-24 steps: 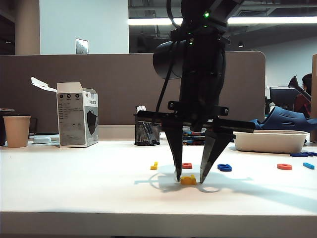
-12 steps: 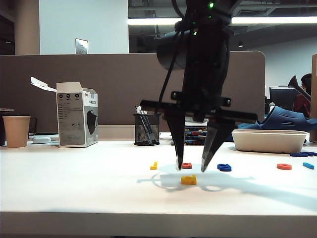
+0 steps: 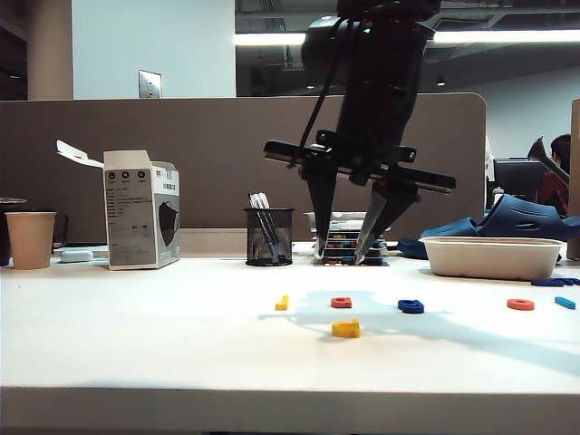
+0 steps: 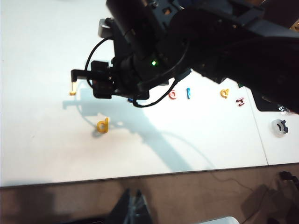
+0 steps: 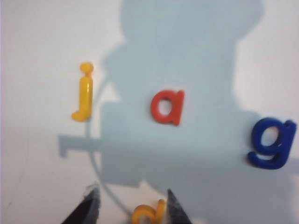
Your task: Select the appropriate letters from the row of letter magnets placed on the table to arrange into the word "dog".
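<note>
The yellow "d" (image 3: 345, 328) lies flat on the white table (image 3: 136, 344), in front of the row of letter magnets. My right gripper (image 3: 342, 259) hangs open and empty well above it; in the right wrist view the "d" (image 5: 148, 213) shows on the table between the spread fingertips (image 5: 91, 205). The dark blue "g" (image 3: 410, 306) (image 5: 271, 142) lies to the right in the row. Farther right lies the red "o" (image 3: 520, 304) (image 4: 172, 94). My left gripper (image 4: 133, 203) is shut, off the table's near edge over brown floor.
A thin yellow "j" (image 3: 282, 303) and a small red "a" (image 3: 341, 302) lie in the row. A light blue letter (image 3: 565, 303) lies at the far right. At the back stand a mesh pen cup (image 3: 269, 236), a white tray (image 3: 494, 257), a box (image 3: 140, 209) and a paper cup (image 3: 31, 239).
My right gripper, which stood open around the yellow "d" at table level, has lifted up and back. The "d" stays on the table. The left arm has not moved.
</note>
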You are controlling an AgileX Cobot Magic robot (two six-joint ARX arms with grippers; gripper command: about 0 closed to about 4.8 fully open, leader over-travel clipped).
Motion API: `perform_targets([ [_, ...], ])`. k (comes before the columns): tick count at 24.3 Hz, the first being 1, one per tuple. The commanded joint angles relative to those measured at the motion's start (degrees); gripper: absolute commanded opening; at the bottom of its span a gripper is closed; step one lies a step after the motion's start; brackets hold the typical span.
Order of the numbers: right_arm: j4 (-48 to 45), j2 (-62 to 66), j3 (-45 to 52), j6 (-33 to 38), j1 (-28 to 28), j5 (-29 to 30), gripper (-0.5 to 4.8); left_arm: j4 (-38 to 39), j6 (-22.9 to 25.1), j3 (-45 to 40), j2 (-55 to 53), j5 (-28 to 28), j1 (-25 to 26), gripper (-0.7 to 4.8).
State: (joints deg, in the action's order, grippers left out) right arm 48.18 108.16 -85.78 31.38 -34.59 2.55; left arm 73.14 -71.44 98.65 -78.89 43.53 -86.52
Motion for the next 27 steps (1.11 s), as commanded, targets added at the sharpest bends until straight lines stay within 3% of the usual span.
perform_targets([
  [1, 2.3, -0.3, -2.2, -3.4, 2.6, -1.4, 1.81, 0.1, 0.3, 0.1, 0.1, 0.2, 0.0, -0.05],
  [7, 13.0, -0.5, -5.6, -9.8, 9.7, -3.0, 1.81, 0.0, 0.3, 0.1, 0.1, 0.2, 0.0, -0.05],
  [13, 16.4, -1.7, -5.6, -13.7, 14.9, -6.7, 1.80, 0.1, 0.3, 0.1, 0.1, 0.2, 0.0, -0.05],
  [27, 9.3, -1.7, 2.3, -16.9, 20.8, -3.7, 1.81, 0.0, 0.3, 0.1, 0.1, 0.2, 0.0, -0.05],
])
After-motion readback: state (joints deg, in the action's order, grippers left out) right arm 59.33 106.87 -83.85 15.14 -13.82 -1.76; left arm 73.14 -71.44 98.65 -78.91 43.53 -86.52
